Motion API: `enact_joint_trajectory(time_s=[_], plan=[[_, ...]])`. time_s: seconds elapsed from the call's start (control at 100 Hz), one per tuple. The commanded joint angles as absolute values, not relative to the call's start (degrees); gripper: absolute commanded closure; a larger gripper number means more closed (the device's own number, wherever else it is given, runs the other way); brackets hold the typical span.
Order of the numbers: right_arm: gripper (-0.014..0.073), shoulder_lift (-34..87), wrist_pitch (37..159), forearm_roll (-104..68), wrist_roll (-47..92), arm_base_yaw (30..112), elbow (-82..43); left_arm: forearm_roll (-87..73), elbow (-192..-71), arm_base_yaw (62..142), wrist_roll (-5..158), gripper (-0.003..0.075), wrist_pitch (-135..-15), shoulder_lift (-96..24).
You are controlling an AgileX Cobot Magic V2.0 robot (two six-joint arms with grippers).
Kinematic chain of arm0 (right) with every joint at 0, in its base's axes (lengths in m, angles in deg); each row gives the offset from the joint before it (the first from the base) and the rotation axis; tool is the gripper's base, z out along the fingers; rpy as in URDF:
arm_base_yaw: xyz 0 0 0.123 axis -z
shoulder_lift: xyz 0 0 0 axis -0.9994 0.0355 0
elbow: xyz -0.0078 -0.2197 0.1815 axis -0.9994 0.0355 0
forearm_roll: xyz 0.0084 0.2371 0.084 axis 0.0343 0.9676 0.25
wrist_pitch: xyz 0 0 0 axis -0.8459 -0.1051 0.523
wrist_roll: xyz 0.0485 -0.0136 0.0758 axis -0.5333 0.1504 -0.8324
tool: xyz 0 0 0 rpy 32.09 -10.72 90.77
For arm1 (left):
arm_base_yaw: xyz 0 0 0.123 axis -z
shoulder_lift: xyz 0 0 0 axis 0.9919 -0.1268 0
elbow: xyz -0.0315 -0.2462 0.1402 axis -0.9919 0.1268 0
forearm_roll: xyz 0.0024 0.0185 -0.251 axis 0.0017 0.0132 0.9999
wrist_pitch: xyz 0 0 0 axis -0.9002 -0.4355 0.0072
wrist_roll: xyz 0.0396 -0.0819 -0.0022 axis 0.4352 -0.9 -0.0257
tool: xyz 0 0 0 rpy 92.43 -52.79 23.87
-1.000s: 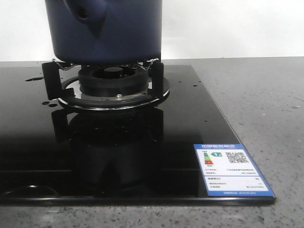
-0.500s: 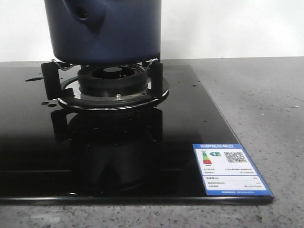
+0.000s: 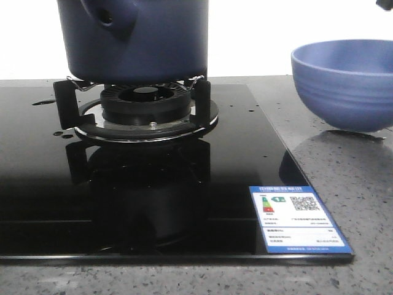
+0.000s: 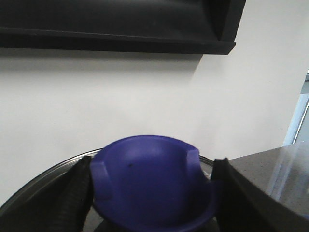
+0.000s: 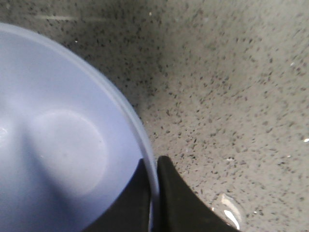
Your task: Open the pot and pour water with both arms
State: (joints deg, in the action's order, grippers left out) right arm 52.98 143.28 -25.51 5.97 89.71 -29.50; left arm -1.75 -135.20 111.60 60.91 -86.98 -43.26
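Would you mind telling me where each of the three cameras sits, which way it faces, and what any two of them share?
Front view: low at the table's near edge, facing forward at the pot on the burner, the bowl to the right; no clear part of the robot shows.
Left wrist view: on the left arm, facing the wall over a blue knob-like part between the left gripper fingers.
Right wrist view: on the right arm, looking down at the countertop; the right gripper pinches the bowl's rim.
Shared: front and right wrist views both show the bowl.

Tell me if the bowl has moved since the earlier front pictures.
Yes. The bowl was out of view before; it has now come in from the right, onto the counter right of the stove, its rim pinched by the right tool.
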Motion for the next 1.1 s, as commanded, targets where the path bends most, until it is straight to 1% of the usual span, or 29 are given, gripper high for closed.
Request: enact_joint_trajectory(time_s=[0.0, 0.23, 0.3, 0.37, 0.41, 0.42, 0.44, 0.45, 0.49, 0.51, 0.56, 0.73, 0.82, 0.98, 1.09], plan=[[0.0657, 50.4, 139.3, -24.4, 6.7, 90.2, -29.5, -1.5, -137.5, 112.0, 60.9, 0.0324, -93.2, -41.9], [0.0652, 50.4, 137.4, -24.5, 6.8, 90.2, -28.2, -1.6, -137.5, 112.0, 60.9, 0.0324, -93.1, -41.9], [0.0608, 50.4, 137.5, -24.5, 7.5, 90.2, -28.2, -1.6, -137.5, 112.0, 60.9, 0.0324, -93.1, -41.9], [0.0490, 50.4, 137.7, -24.5, 8.4, 90.2, -28.2, -1.6, -137.5, 112.0, 60.9, 0.0324, -93.1, -41.9], [0.0391, 50.4, 137.9, -24.5, 8.5, 90.2, -28.3, -1.6, -137.5, 112.0, 60.9, 0.0324, -93.1, -41.9], [0.0356, 50.4, 138.0, -24.5, 8.5, 90.2, -28.3, -1.6, -137.5, 112.0, 60.9, 0.0324, -93.1, -41.9], [0.0320, 50.4, 138.2, -24.5, 8.5, 90.3, -28.5, -1.6, -137.5, 112.0, 60.9, 0.0324, -93.1, -41.9], [0.0285, 50.2, 138.2, -24.5, 8.5, 90.3, -28.5, -1.6, -137.5, 112.0, 60.9, 0.0324, -93.1, -41.9], [0.0192, 49.9, 138.4, -24.5, 8.5, 90.3, -28.6, -1.6, -137.5, 112.0, 60.9, 0.0324, -93.1, -41.9], [0.0155, 49.4, 138.4, -24.5, 8.5, 90.3, -28.6, -1.6, -137.5, 112.0, 60.9, 0.0323, -93.1, -41.9], [0.0099, 48.5, 138.5, -24.5, 8.5, 90.3, -28.6, -1.6, -137.5, 112.0, 60.9, 0.0323, -93.1, -41.9], [0.0090, 42.2, 138.6, -24.9, 8.8, 90.3, -28.6, -1.6, -137.5, 112.6, 60.9, 0.0324, -93.1, -42.8], [0.0090, 38.5, 139.0, -24.9, 8.8, 90.3, -28.6, -1.6, -137.5, 114.3, 60.9, 0.0324, -93.2, -44.3], [0.0090, 31.7, 140.5, -24.9, 8.8, 90.3, -28.6, -6.3, -137.5, 118.1, 60.9, 0.0324, -96.3, -47.8], [0.0090, 27.8, 141.6, -24.9, 8.8, 90.3, -28.6, -7.8, -137.5, 119.1, 60.9, 0.0324, -98.1, -50.6]])
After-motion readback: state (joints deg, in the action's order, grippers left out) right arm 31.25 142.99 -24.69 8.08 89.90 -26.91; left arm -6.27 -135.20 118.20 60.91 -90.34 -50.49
